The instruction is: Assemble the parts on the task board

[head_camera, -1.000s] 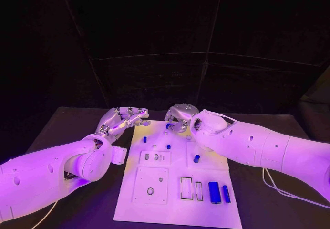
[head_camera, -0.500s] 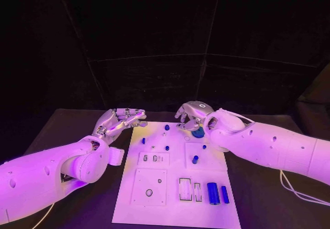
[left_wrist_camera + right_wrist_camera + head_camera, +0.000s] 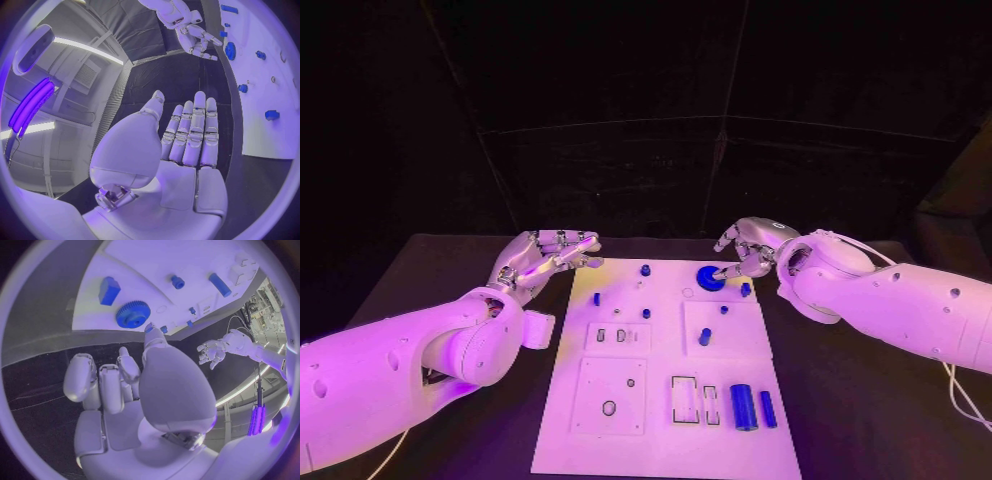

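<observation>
Black table [image 3: 430, 265] set before a dark curtained backdrop [image 3: 632, 120] crossed by thin pale lines. The wrist views show a pale ceiling with a long strip light [image 3: 94, 48], a glowing violet tube lamp [image 3: 31, 106] and another such lamp [image 3: 257, 419].

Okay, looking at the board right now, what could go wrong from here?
1. The right hand sits close above the blue gear near the far edge of the white board; a careless move may nudge the gear.
2. A small blue block lies beside the gear, so fingers reaching for one might knock the other.
3. The left hand hovers open at the board's far left corner and could bump the board.
</observation>
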Available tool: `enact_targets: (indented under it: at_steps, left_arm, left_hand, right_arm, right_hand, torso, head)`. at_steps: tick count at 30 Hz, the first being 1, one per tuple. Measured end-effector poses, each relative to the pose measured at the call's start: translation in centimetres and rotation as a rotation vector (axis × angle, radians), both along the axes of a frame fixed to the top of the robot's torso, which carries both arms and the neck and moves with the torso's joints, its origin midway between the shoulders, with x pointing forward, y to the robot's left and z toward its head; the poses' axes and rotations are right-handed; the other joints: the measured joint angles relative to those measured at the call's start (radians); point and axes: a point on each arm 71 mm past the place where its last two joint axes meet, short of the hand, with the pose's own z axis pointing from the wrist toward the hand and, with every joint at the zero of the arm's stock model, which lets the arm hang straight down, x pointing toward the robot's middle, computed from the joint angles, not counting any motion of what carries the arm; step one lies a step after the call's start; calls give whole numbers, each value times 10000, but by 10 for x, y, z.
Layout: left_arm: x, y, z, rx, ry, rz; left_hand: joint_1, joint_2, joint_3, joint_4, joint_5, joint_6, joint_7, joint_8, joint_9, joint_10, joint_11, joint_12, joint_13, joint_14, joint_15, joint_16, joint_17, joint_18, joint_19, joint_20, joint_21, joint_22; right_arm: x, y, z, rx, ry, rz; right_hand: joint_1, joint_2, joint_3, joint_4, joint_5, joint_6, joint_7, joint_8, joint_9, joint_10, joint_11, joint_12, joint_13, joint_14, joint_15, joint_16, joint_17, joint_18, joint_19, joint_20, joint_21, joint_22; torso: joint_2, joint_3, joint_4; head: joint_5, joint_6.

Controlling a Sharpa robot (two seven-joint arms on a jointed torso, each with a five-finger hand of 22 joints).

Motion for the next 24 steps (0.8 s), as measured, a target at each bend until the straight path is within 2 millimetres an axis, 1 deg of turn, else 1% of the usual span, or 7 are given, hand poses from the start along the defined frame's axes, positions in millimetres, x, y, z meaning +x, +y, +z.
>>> enact_targets:
  at_steps: [4, 13, 14, 17, 20, 21, 24]
  left_arm:
    - [1, 0, 0, 8, 5, 10]
    - [3, 1, -1, 34, 18, 51]
    - [4, 1, -2, 37, 20, 56]
    - [4, 1, -2, 44, 25, 67]
    - [4, 2, -2, 51, 31, 78]
    - [4, 2, -2, 53, 32, 80]
    - [5, 2, -2, 57, 38, 85]
  left_hand:
    - [0, 0, 0, 0, 0, 0, 0, 0, 0, 0, 0, 0, 0, 0, 0, 0, 0, 0, 0, 0, 0, 0]
    - [0, 0, 0, 0, 0, 0, 0, 0, 0, 0, 0, 0, 0, 0, 0, 0, -1, 0, 0, 0, 0, 1]
    - [0, 0, 0, 0, 0, 0, 0, 0, 0, 0, 0, 0, 0, 0, 0, 0, -1, 0, 0, 0, 0, 1]
    - [0, 0, 0, 0, 0, 0, 0, 0, 0, 0, 0, 0, 0, 0, 0, 0, -2, -1, 0, 0, 0, 1]
    - [0, 0, 0, 1, 0, 0, 0, 0, 0, 0, 0, 0, 0, 0, 0, 0, -2, 0, 0, 0, 0, 2]
    - [0, 0, 0, 0, 0, 0, 0, 0, 0, 0, 0, 0, 0, 0, 0, 0, -2, -1, 0, 0, 0, 2]
    - [0, 0, -14, -13, 0, 0, 0, 0, 0, 0, 0, 0, 0, 0, 0, 0, -3, -1, 0, 0, 0, -7]
  right_arm:
    - [4, -3, -4, -63, 360, -201]
    - [8, 6, -9, -215, 831, -86]
    - [8, 6, -10, -234, 868, -78]
    - [8, 7, -10, -254, 916, -36]
    - [8, 8, -10, -252, 931, 33]
    - [8, 9, -10, -248, 930, 59]
    - [7, 11, -10, -235, 929, 139]
  right_hand:
    - [65, 65, 0, 0, 0, -91, 20, 114, 0, 127, 35, 606, 695, 0, 0, 198, 306, -1, 0, 0, 2, -25]
    - [175, 175, 0, 0, 117, -137, 9, 288, -2, 360, 86, 1229, 1430, 35, 34, 321, 307, 1, -1, 0, 2, -39]
    - [204, 219, 0, 0, 170, -137, 9, 341, -2, 397, 51, 1305, 1465, 35, 34, 374, 307, 1, -1, 0, 2, -31]
    - [165, 257, 28, -28, 192, -137, 9, 368, -2, 467, 88, 1435, 1476, 34, 34, 374, 306, 2, -1, 0, 1, 0]
    - [183, 344, 28, -28, 280, -137, 9, 436, 9, 527, 39, 1574, 1475, 35, 34, 429, 306, 2, 33, 34, 60, 49]
    - [183, 344, 46, -46, 290, -136, 9, 443, 9, 560, 72, 1630, 1475, 35, 34, 429, 306, 2, 33, 34, 60, 61]
    - [210, 421, 67, -67, 350, -110, -17, 520, 24, 647, 16, 1794, 1475, 35, 34, 477, 306, 3, 33, 34, 60, 103]
  torso:
    - [9, 7, 6]
    - [16, 4, 25]
    - [16, 1, 25]
    - [15, -5, 26]
    - [15, -8, 26]
    - [14, -8, 26]
    - [12, -11, 26]
  head:
    - [-12, 1]
    - [-35, -33]
    - [-35, -40]
    - [-35, -49]
    - [-41, -63]
    - [-45, -65]
    - [-63, -73]
